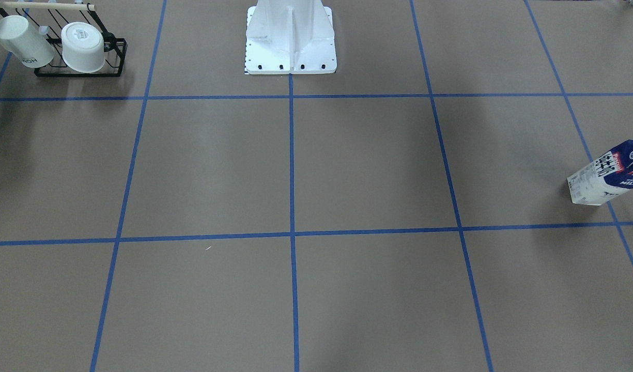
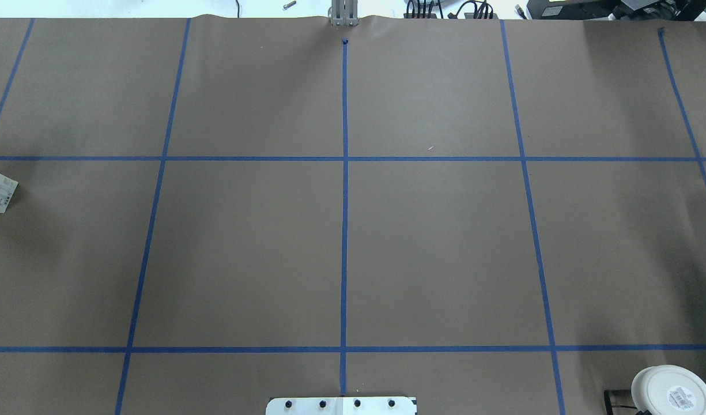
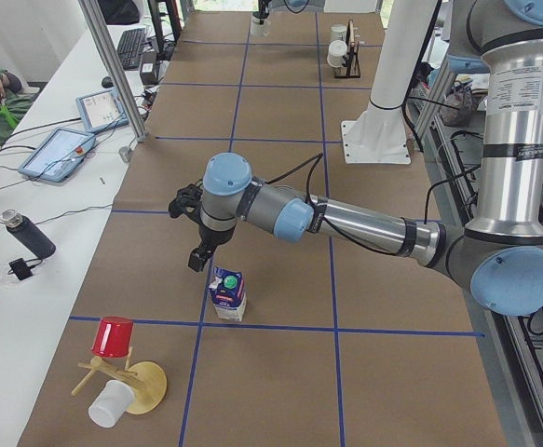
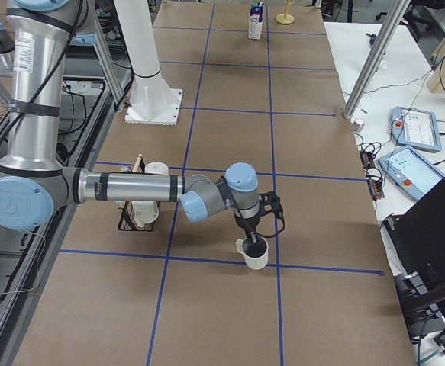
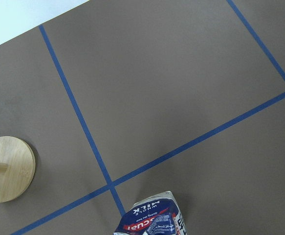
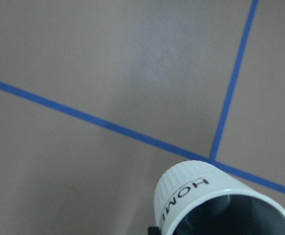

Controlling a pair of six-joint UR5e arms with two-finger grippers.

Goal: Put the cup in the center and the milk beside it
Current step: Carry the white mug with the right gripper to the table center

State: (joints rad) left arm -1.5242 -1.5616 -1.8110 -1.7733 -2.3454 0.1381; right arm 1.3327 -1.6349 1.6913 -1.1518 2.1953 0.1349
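The milk carton stands at the table's end on my left; it also shows in the exterior left view and the left wrist view. My left gripper hangs just beside and above its green cap; I cannot tell if it is open or shut. The small white cup, dark grey inside, stands by a tape crossing near the other end and fills the bottom of the right wrist view. My right gripper is at its rim; I cannot tell its state. The center is bare brown board.
A black wire rack holds two other white cups near my right arm's end. A wooden stand with a red cup and a white cup stands past the milk. My base plate is at the table's edge.
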